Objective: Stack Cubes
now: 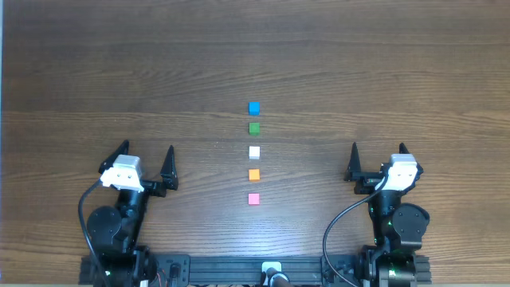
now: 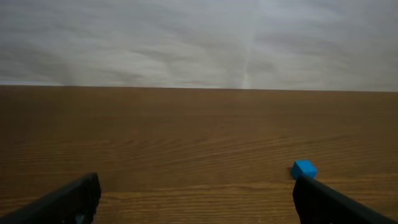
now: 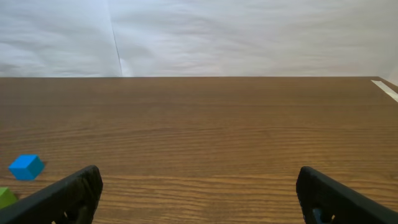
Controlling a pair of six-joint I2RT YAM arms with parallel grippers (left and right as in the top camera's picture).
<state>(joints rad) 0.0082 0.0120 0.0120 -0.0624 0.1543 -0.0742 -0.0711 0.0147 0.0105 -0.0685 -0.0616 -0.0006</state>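
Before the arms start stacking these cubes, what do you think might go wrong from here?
The five cubes sit in a close column, so jaws closing on the white cube may nudge the green cube or orange cube. The left arm and right arm flank the column, so reaching together might make them collide.

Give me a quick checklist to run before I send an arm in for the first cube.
1. Left end effector open and empty: ok.
2. Right end effector open and empty: ok.
3. Five cubes lying apart in one row, none stacked yet: blue cube, green cube, white cube, orange cube, pink cube: ok.
4. An end effector lined up over a cube: not ok, both stand off to the sides of the row.
5. Gaps between neighbouring cubes wide enough for a grasp: cannot tell.
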